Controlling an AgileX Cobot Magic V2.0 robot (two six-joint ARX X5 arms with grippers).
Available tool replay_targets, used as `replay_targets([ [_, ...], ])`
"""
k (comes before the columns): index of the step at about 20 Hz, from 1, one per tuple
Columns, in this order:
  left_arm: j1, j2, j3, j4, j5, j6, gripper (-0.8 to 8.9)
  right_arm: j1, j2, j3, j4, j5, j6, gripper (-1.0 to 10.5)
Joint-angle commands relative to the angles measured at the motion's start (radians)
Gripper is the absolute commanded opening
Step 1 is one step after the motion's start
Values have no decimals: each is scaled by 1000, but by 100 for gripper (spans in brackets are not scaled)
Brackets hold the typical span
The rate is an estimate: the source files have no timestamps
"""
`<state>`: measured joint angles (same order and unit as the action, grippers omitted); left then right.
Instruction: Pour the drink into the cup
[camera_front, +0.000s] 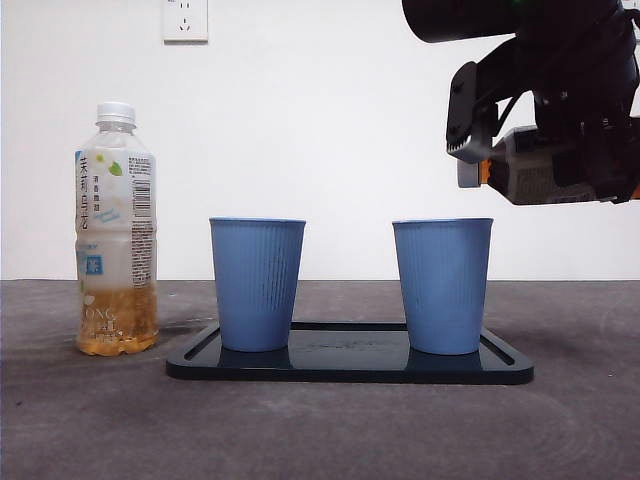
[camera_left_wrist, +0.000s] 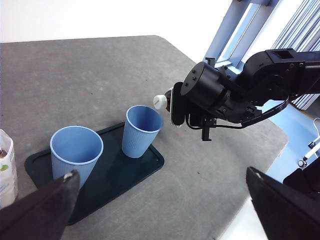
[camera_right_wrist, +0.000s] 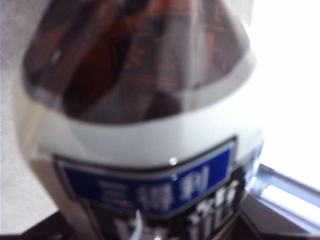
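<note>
Two blue ribbed cups stand on a dark tray: the left cup and the right cup. My right gripper is shut on a dark drink bottle with a blue and white label. It holds the bottle tilted on its side, above and to the right of the right cup. In the left wrist view the bottle's white cap is on and points at the farther cup. My left gripper is open and empty, high above the nearer cup.
A tea bottle with a white cap and a little amber liquid stands upright on the grey table, left of the tray. It shows at the edge of the left wrist view. A white wall is behind.
</note>
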<state>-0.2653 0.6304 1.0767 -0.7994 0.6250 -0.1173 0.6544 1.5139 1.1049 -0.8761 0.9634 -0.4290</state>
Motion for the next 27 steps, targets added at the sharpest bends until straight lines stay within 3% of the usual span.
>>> replay_targets([
  [1, -3, 7, 21, 6, 2, 12, 531, 10, -30, 36, -5, 0, 149, 189],
  [9, -3, 7, 21, 6, 3, 12, 531, -86, -296, 34, 57, -341, 435, 189],
  [15, -3, 7, 21, 5, 3, 12, 531, -148, -492, -72, 362, -552, 444, 189],
  [22, -3, 7, 21, -9, 3, 12, 531, -209, -555, -426, 876, -692, 459, 189],
  [27, -3, 7, 21, -20, 3, 12, 531, -286, -526, -608, 1159, -743, 548, 189],
])
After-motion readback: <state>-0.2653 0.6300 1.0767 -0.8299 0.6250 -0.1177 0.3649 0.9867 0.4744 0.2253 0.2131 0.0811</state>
